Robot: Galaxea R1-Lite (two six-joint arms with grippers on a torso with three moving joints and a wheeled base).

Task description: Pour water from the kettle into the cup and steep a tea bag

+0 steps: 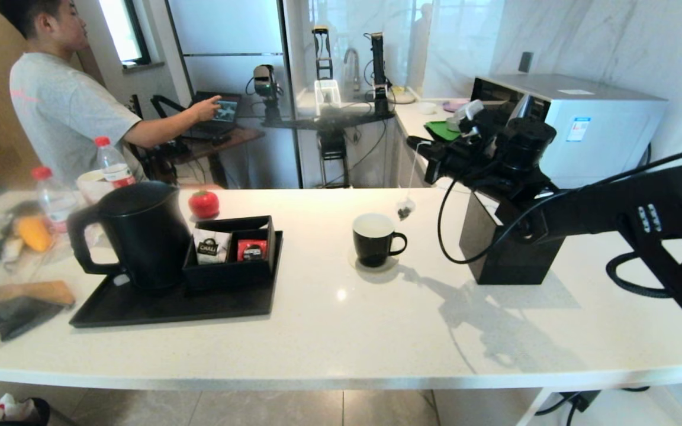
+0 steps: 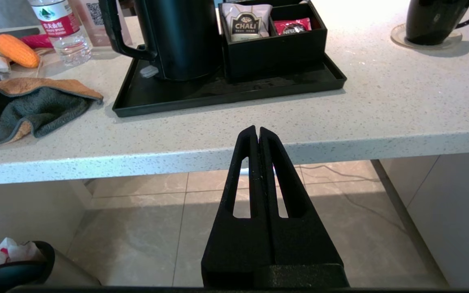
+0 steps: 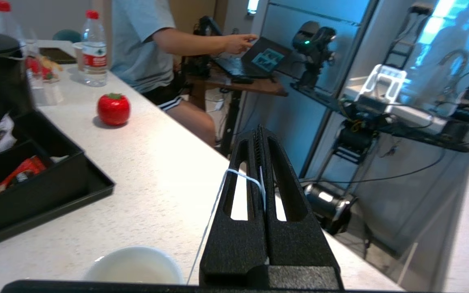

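The matte black kettle [image 1: 140, 234] stands on the left of a black tray [image 1: 169, 307], handle to the left. The black cup [image 1: 375, 239] with a white inside sits on a coaster mid-counter, handle to the right. My right gripper [image 1: 415, 143] is raised behind and right of the cup, shut on the tea bag's tag and string [image 3: 218, 195]. The tea bag [image 1: 403, 208] hangs just above and right of the cup's rim [image 3: 134, 266]. My left gripper [image 2: 257, 130] is shut and holds nothing, parked low at the counter's front edge, facing the kettle [image 2: 177, 36].
A black box [image 1: 234, 260] on the tray holds a white CHALI packet [image 1: 213, 247] and a red packet [image 1: 251, 249]. A red tomato-shaped thing [image 1: 203, 203], water bottles [image 1: 113, 165], a cloth [image 1: 9, 307], and a black block [image 1: 510, 248] under the right arm share the counter. A person [image 1: 63, 100] sits behind.
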